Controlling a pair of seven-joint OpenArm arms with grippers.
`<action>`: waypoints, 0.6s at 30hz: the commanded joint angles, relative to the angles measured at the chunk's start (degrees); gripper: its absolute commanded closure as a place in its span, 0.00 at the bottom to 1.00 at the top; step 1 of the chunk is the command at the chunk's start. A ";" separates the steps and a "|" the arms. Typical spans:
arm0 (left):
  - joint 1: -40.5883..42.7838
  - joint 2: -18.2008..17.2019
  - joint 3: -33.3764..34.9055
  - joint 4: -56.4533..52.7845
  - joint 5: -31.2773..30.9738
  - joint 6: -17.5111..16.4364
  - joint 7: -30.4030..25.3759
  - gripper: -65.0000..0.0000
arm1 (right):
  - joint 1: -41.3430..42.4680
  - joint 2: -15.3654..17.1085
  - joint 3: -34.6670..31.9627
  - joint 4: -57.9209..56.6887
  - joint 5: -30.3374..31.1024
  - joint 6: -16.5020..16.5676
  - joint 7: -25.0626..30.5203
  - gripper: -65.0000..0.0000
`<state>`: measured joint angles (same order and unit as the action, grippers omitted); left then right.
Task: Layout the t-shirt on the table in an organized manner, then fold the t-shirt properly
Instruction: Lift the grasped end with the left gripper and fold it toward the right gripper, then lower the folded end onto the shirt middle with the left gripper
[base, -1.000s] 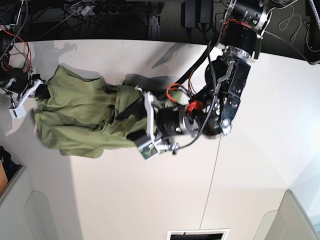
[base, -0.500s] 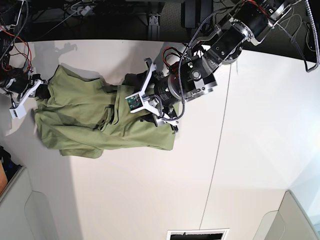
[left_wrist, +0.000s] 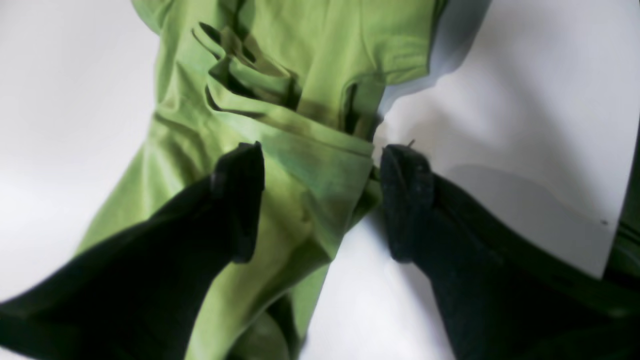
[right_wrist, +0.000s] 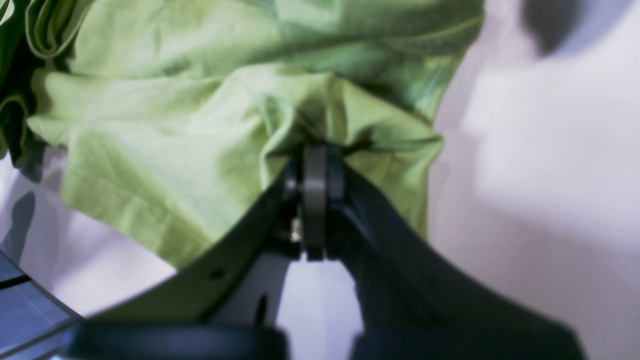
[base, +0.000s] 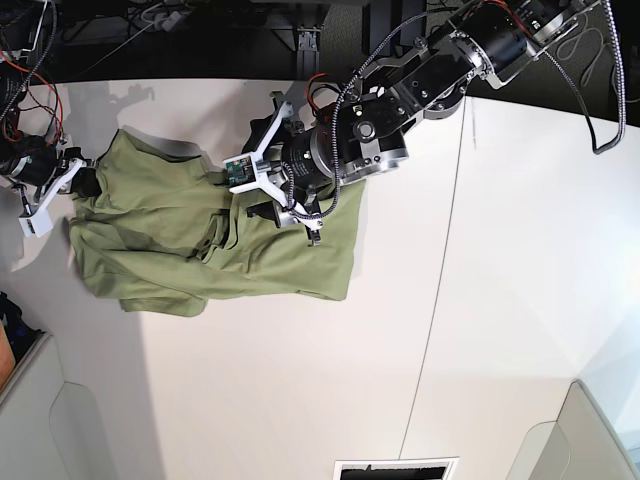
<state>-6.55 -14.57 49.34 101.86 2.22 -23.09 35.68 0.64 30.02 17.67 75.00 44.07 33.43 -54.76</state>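
Note:
The olive-green t-shirt (base: 160, 235) lies crumpled on the left part of the white table (base: 520, 300); its right portion is spread flatter. My left gripper (base: 250, 182) hovers over the shirt's upper middle. In the left wrist view the left gripper (left_wrist: 320, 200) is open, and its black fingers (left_wrist: 240, 200) straddle a folded edge of the t-shirt (left_wrist: 310, 55). At the shirt's left end my right gripper (base: 85, 182) is shut on the cloth. The right wrist view shows the right gripper (right_wrist: 315, 155) pinching a bunched ridge of the t-shirt (right_wrist: 175, 125).
Dark equipment and cables (base: 180, 20) line the far edge of the table. A thin seam (base: 440, 300) runs down the tabletop right of the shirt. Grey panels (base: 40, 420) sit at the near left and right corners, with a vent slot (base: 395, 468) between them.
My left arm has swung from the shirt's lower right edge up and left over its upper middle, jaws open throughout. The shirt's right part now lies spread out. The right gripper has held still.

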 joint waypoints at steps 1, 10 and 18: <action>-1.11 1.05 -0.17 -0.44 1.33 1.79 -1.33 0.40 | 0.46 1.07 0.42 0.61 -0.37 -0.04 -0.74 1.00; -3.91 6.27 -0.17 -8.94 4.96 3.21 -2.21 0.40 | 0.46 1.05 0.42 0.61 -0.15 -0.04 -0.76 1.00; -6.73 6.29 -0.17 -8.50 4.85 3.17 0.15 0.62 | 0.44 1.05 0.42 0.61 -0.13 -0.04 -0.74 1.00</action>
<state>-12.21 -8.71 49.39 92.23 6.98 -20.32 36.62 0.64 30.02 17.67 75.00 44.12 33.45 -54.92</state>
